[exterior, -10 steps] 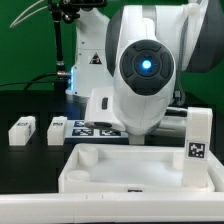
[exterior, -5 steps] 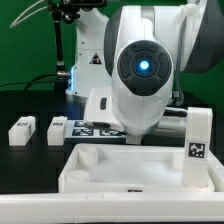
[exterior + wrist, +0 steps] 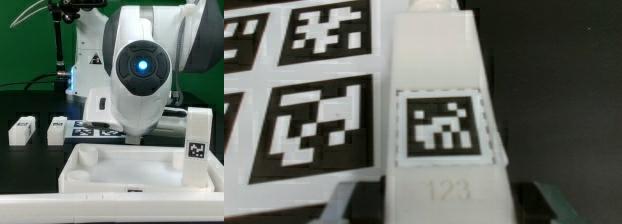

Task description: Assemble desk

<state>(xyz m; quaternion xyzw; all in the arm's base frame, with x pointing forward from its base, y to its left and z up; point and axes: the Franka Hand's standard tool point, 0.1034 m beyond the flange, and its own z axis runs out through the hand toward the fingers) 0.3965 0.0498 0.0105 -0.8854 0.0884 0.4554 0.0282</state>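
In the wrist view a white square-section desk leg (image 3: 438, 100) bears a black-and-white tag and the number 123. It lies over the marker board (image 3: 313, 90). My gripper (image 3: 441, 200) is shut on its near end, with dark pads against both sides and both fingers (image 3: 342, 205) showing. In the exterior view the arm (image 3: 140, 70) hides most of the gripper and this leg. The white rimmed desk top (image 3: 70, 165) lies in front. Another leg (image 3: 199, 145) stands upright at its corner on the exterior view's right.
Two more white legs (image 3: 22, 130) (image 3: 57, 129) lie on the black table at the exterior view's left. The marker board (image 3: 95, 128) lies behind the desk top, under the arm. A green backdrop and a stand rise behind.
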